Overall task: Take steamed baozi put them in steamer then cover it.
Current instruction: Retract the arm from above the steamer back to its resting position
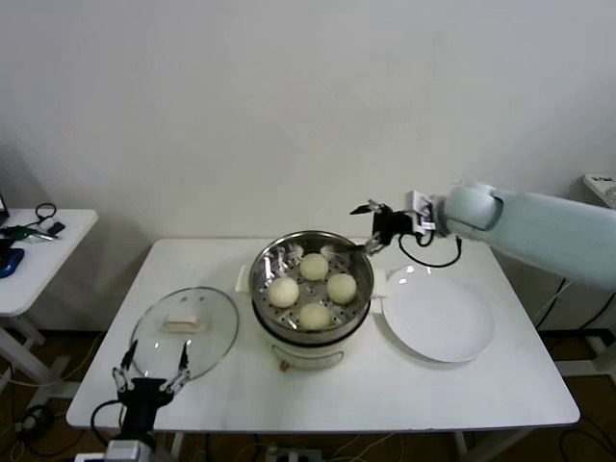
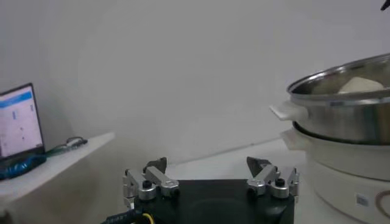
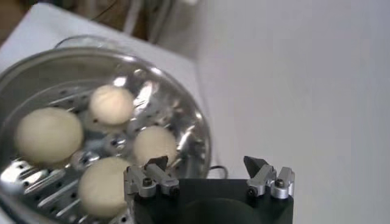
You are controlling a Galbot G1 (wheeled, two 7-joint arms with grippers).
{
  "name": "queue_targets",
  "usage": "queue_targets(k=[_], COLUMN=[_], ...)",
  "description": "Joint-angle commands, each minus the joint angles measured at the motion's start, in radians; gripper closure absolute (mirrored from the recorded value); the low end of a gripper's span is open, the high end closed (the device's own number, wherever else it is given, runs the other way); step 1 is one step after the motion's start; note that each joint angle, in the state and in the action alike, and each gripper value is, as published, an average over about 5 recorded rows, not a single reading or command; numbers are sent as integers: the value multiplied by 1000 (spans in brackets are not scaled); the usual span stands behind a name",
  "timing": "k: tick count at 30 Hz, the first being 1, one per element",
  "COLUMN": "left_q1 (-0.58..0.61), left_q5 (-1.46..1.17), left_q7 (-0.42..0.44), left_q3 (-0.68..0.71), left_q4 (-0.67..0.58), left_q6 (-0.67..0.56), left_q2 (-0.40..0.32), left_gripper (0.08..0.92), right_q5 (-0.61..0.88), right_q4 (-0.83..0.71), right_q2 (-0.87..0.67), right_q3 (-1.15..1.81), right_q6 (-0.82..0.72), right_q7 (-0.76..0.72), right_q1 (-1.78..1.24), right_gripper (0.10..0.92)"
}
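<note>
Setting: plain white wall behind; a white surface [image 1: 404, 395] fills the lower half of the head view, with a smaller side desk [image 1: 38, 255] at the left edge carrying cables.

Progress, as I judge it: loading looks finished, covering not yet done.

- Buns [image 1: 313, 291]: four counted, all lying on the perforated tray inside the steamer [image 1: 310, 332], which stands at the centre of the frame. I see none anywhere else, so I take the first part of the job as complete.
- Lid [image 1: 185, 332]: one, clear glass with a pale handle, lying flat on the surface at lower left, just beside the steamer and not on it. This is the step left.
- Plate [image 1: 438, 318]: one, white, right of centre, nothing on it.
- Steamer: one.

Tools: two.
- Right tool [image 1: 371, 226]: hangs over the far right rim of the steamer, upper centre-right of the frame, fingers spread, gripping nothing.
- Left tool [image 1: 151, 373]: low at the bottom left, at the near edge of the lid, fingers likewise spread and holding nothing. I reckon it is the one placed to lift the lid onto the pot.
</note>
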Motion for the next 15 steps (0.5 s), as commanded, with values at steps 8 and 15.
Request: queue_targets(k=[8, 15], left_q1=[-27, -38], left_q5=[213, 447], left_q7=[-6, -1], left_q3=[-22, -30], left_q4=[-26, -26], left_q6=[32, 24], left_q2=[-2, 29], left_gripper=[177, 177], right_q5=[-164, -208], right_q4=[119, 164], right_q2=[-178, -71], right_q3=[1101, 1505], right_q6=[87, 42], right_q7=[267, 270], right_q1=[-1028, -1338], right_gripper=[203, 203])
